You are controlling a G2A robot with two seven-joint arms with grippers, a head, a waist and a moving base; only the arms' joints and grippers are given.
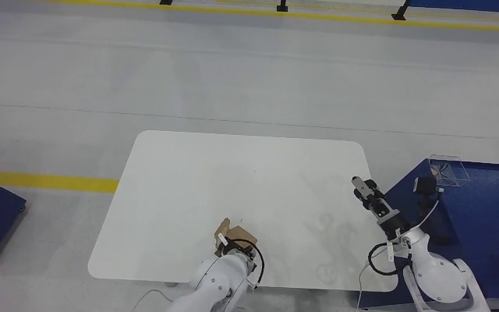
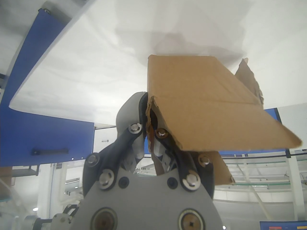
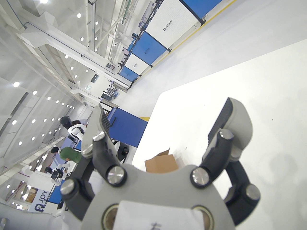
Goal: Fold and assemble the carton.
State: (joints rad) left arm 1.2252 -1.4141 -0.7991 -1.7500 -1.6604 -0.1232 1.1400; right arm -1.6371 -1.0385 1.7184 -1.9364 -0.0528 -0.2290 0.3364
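Fingers (image 2: pixel 130 111) of the left gripper (image 2: pixel 150 120) are being pinched on the carton (image 2: pixel 203 101) at the counter's (image 1: pixel 234 171) near edge, the right gripper (image 3: pixel 165 107) being held spread by the right edge; opening-out is judged underway, a second hold being needed.

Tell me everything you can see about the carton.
The carton is plain brown cardboard, partly folded into a box shape, with creased panels, a loose flap sticking up and a ragged, torn edge. It is at the table's near edge, where the left pincer is shut on one wall.
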